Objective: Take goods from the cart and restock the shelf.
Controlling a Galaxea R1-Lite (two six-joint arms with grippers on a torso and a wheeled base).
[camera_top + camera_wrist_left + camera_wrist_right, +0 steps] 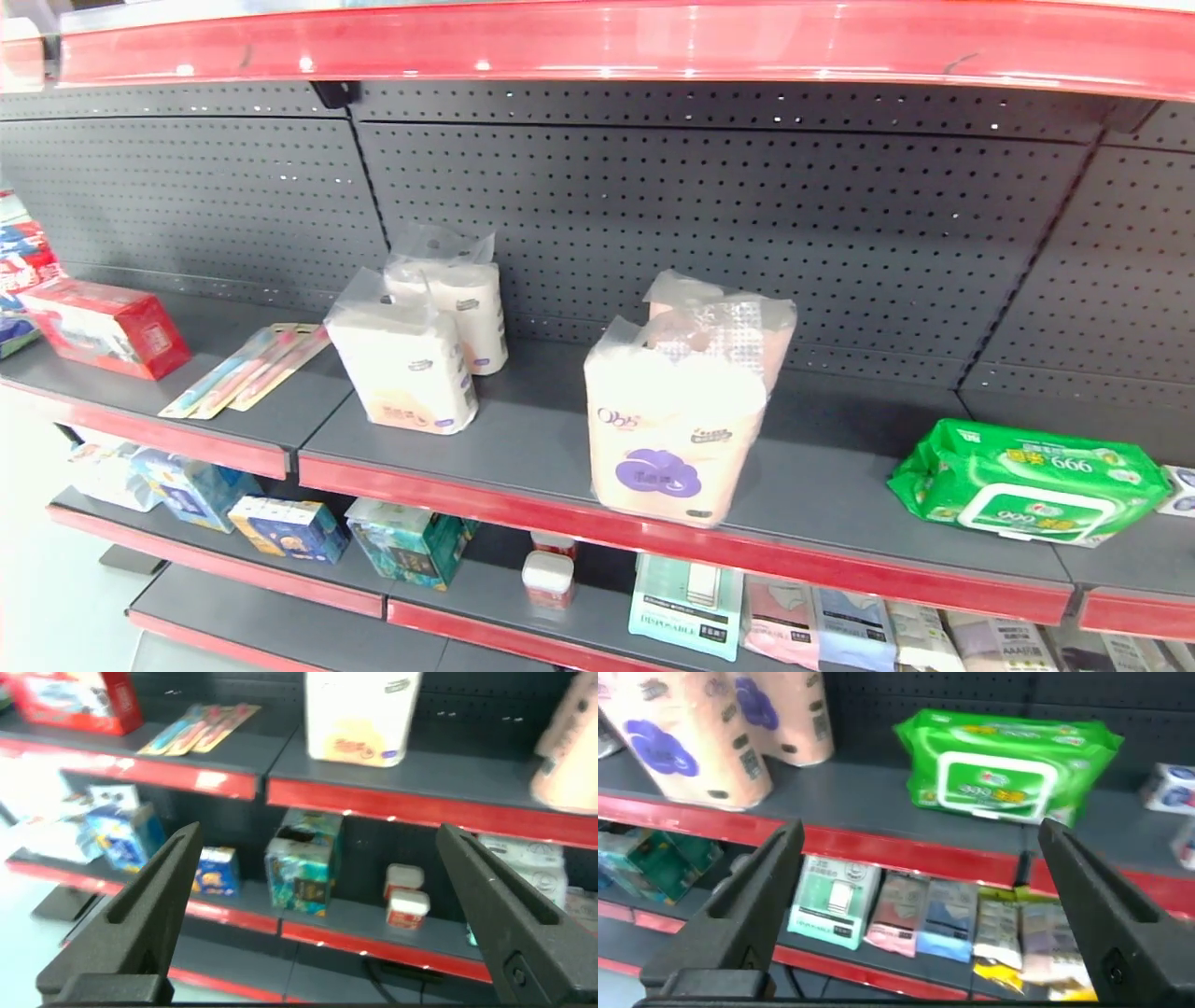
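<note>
Status: toilet roll pack [677, 411] sitting at the front edge of the shelf [840, 485].
A smaller roll pack [403, 359] is standing to its left and green wipes [1027, 481] are lying to its right; left gripper [318, 835] and right gripper [920, 829] are both hanging with fingers spread wide, gripping nothing.

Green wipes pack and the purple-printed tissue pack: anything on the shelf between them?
Nothing: between the green wipes pack and the purple-printed tissue pack the grey shelf is bare, in the head view.
</note>
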